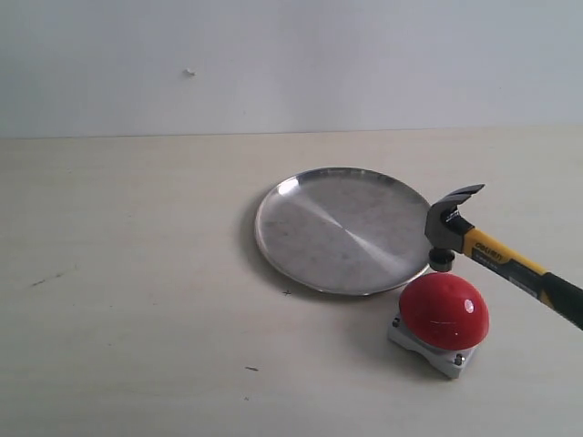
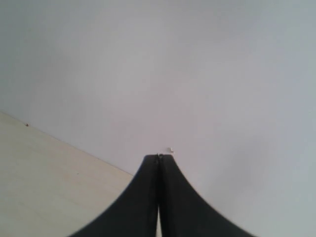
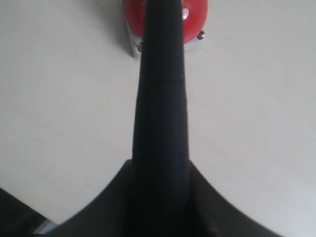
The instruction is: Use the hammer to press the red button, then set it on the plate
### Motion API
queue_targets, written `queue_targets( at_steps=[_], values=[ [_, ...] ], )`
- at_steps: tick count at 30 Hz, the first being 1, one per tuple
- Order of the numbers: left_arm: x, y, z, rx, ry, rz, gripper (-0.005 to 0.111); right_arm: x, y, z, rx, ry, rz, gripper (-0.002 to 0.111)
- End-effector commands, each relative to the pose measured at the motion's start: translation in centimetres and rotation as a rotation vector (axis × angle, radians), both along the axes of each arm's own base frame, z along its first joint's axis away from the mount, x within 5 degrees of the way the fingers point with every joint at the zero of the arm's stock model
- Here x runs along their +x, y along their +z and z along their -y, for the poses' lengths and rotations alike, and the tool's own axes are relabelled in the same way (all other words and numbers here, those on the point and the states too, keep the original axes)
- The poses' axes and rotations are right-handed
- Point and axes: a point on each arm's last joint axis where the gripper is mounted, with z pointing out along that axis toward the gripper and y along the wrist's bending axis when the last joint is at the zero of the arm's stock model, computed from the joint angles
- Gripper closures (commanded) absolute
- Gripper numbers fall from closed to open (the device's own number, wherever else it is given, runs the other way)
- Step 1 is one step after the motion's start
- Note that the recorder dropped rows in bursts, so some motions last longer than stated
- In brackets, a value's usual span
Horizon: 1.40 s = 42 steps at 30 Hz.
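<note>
Tabletop [image 1: 137, 273] bearing round silver plate [image 1: 301, 228]; hammer [image 1: 496, 255] gripped by black handle in right claw [image 3: 159, 165], head just over red button [image 1: 444, 311] beside plate's rim. Left claw [image 2: 158, 160] closed tight, holding nothing, pointed at pale wall [image 2: 197, 59].

The light is bright and soft all over. In the exterior view the table [image 1: 137, 291] looks pale and a little washed out. The plate [image 1: 342, 228] shines, with light streaks across it and a white glint on its far left rim. A thin soft shadow lies along its near left edge. The red button [image 1: 446, 309] has tiny white shiny spots. Edges look a bit fuzzy. In the right wrist view the hammer [image 3: 160, 98] handle is very close, dark and blurry. In the left wrist view the left gripper [image 2: 158, 158] is a flat black shape, and the wall [image 2: 197, 74] is plain grey.
</note>
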Motion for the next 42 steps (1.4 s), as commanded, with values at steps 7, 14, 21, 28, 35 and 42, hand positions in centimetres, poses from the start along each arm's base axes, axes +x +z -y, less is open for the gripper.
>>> queue_targets(
  at_steps=[7, 14, 21, 28, 35, 42],
  values=[
    [-0.1, -0.1, 0.0, 0.001, 0.0, 0.003, 0.107, 0.7, 0.4, -0.3, 0.031, -0.022, 0.043, 0.108],
    [-0.1, -0.1, 0.0, 0.001, 0.0, 0.003, 0.107, 1.6, 1.1, -0.6, 0.072, -0.024, 0.154, 0.108],
    [-0.1, -0.1, 0.0, 0.001, 0.0, 0.003, 0.107, 2.1, 2.6, -0.8, 0.102, -0.024, 0.236, 0.108],
    [-0.1, -0.1, 0.0, 0.001, 0.0, 0.003, 0.107, 1.7, 4.3, -0.6, 0.076, -0.023, 0.152, 0.108],
    [-0.1, -0.1, 0.0, 0.001, 0.0, 0.003, 0.107, 4.6, 1.8, -1.7, -0.031, -0.02, -0.151, 0.108],
    [-0.1, -0.1, 0.0, 0.001, 0.0, 0.003, 0.107, 4.2, 8.2, -3.0, 0.264, 0.014, 0.19, 0.108]
  ],
)
